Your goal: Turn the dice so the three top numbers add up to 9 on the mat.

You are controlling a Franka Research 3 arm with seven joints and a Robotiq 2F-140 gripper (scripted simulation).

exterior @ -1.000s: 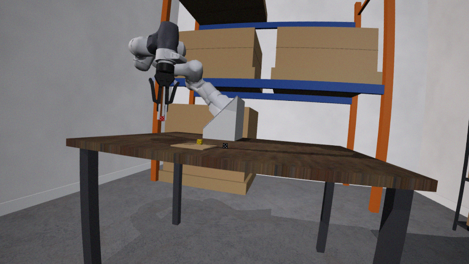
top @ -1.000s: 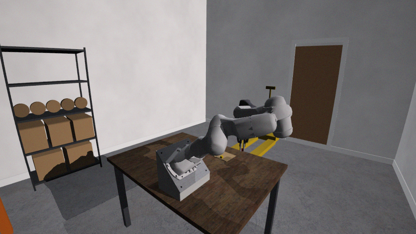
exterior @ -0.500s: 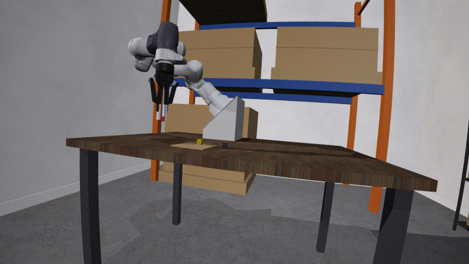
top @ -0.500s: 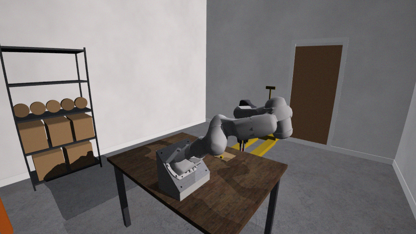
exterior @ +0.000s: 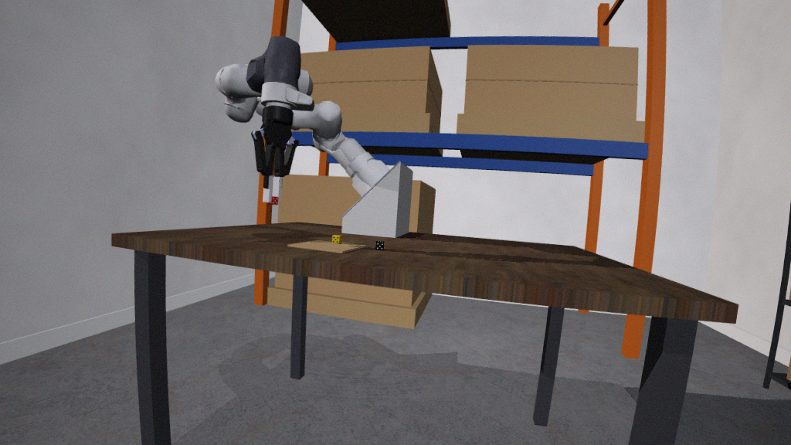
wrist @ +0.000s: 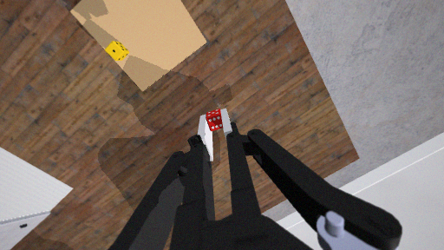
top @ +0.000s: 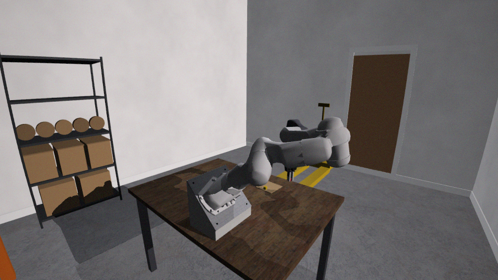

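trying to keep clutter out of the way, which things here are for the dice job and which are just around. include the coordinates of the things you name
For the job:
- red die [exterior: 274, 200] [wrist: 214, 120]
- yellow die [top: 264, 187] [exterior: 337, 239] [wrist: 117, 50]
- black die [exterior: 379, 245]
- mat [top: 273, 187] [exterior: 320, 246] [wrist: 160, 35]
- gripper [top: 290, 180] [exterior: 271, 200] [wrist: 216, 121]

Just around:
- cardboard boxes [top: 68, 157] [exterior: 553, 93]
- round brown things [top: 63, 127]
- yellow floor equipment [top: 315, 176]

Wall light: bright on white wall [top: 181, 76], dim on grey wall [top: 299, 76]
Table shadows: dark patches across wooden table [top: 257, 243] [exterior: 497, 265] [wrist: 269, 65]
Picture grain: fine, slightly soft
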